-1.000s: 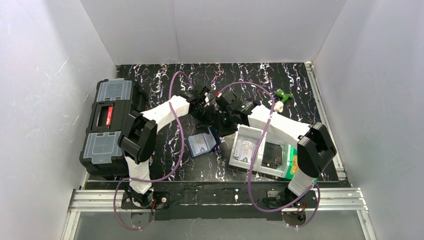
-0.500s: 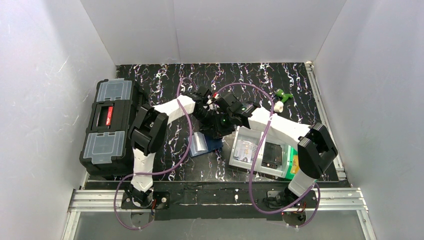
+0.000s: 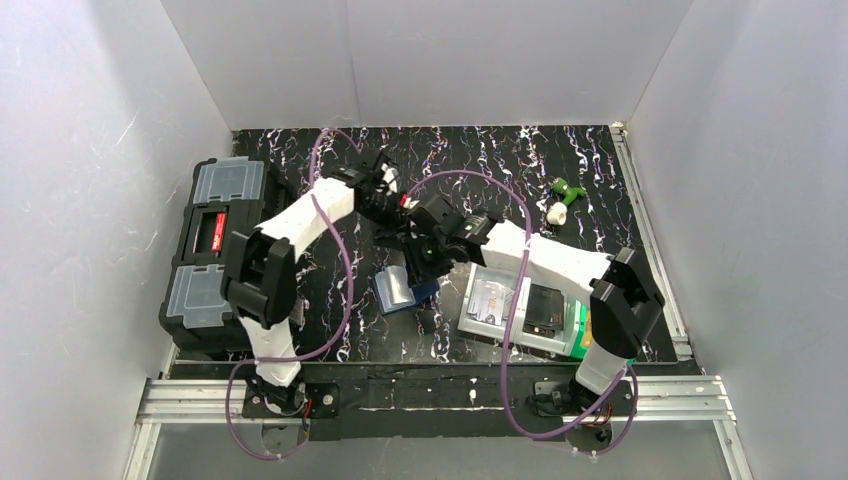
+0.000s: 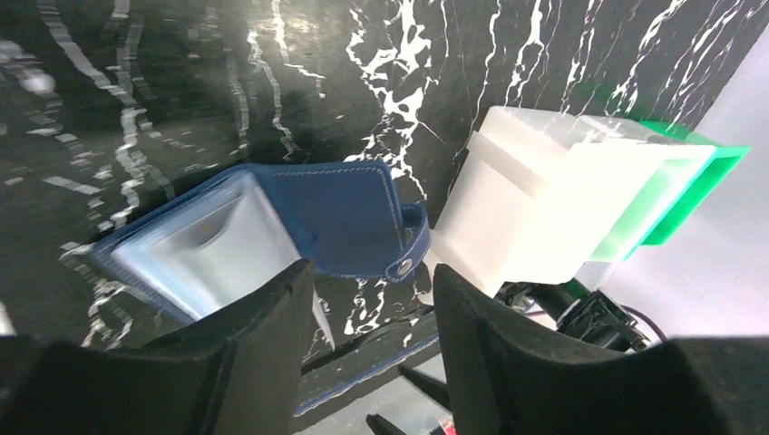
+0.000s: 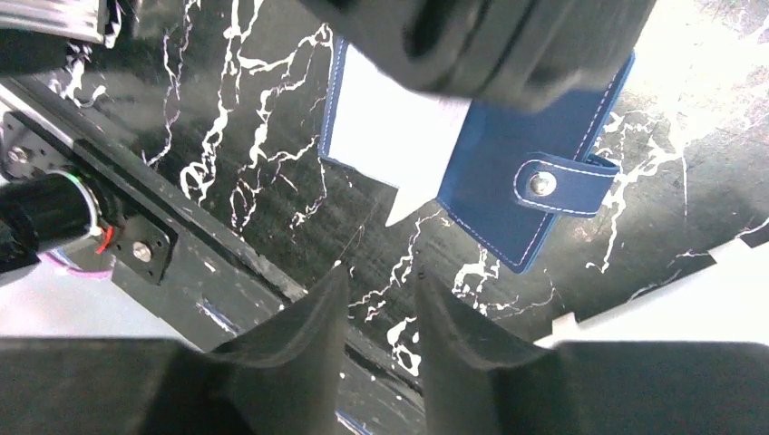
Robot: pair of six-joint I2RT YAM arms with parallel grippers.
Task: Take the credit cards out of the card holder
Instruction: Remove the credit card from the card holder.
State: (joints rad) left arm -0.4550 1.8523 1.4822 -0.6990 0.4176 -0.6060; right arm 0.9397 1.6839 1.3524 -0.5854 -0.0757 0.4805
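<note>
The left gripper [image 4: 374,272] has backed off and the right gripper [image 5: 383,272] hovers, both with fingers apart and empty, leaving the card holder [image 4: 335,217] toward the bench's [image 3: 500,160] near edge, apparently unemptied.

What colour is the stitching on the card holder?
White, against the navy card holder; clearest in the right wrist view.

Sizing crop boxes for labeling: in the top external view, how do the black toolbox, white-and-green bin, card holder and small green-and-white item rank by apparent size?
Largest to smallest:
1. black toolbox
2. white-and-green bin
3. card holder
4. green-and-white item
</note>
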